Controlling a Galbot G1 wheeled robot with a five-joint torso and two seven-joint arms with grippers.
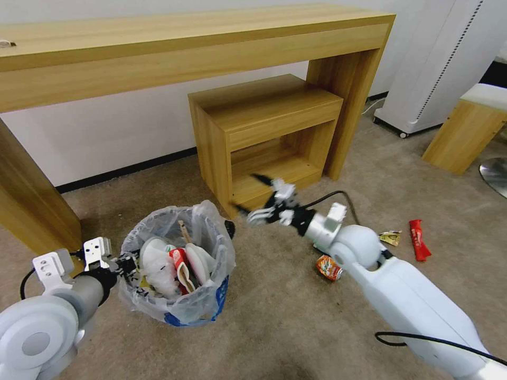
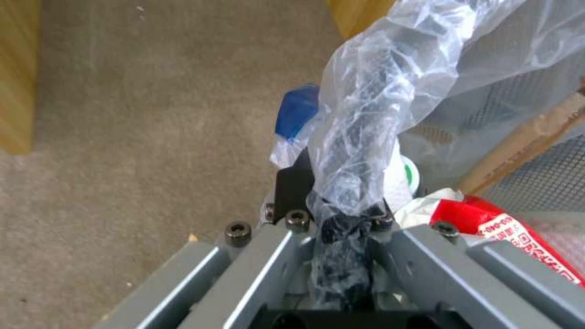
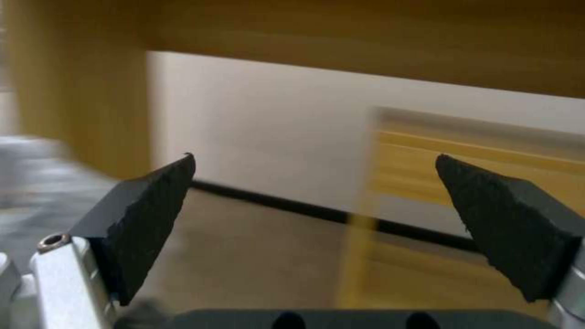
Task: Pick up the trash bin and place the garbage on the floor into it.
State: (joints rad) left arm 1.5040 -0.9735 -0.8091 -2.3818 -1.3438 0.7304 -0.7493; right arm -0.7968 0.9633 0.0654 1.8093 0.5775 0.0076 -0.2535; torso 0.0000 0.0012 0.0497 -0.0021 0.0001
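Note:
The trash bin (image 1: 185, 309), round, lined with a crinkled clear bag and blue low down, is at front left over the beige floor (image 1: 274, 327). It holds white slippers (image 1: 158, 264), a red-white cup (image 1: 182, 266) and a stick. My left gripper (image 1: 125, 264) is shut on its rim; the left wrist view shows the left gripper (image 2: 347, 219) clamping the bagged rim (image 2: 365, 137). My right gripper (image 1: 251, 194) hangs open and empty in the air right of the bin, its pads (image 3: 146, 219) wide apart. Garbage lies on the floor: a crushed orange can (image 1: 329, 267), a yellow wrapper (image 1: 391, 238) and a red wrapper (image 1: 419, 240).
A long wooden desk (image 1: 185, 47) runs along the wall, with a low wooden shelf unit (image 1: 264, 137) under its right end. A white appliance (image 1: 438, 68) and a wooden stool (image 1: 467, 129) stand at the right. A black cable (image 1: 343, 198) trails by my right arm.

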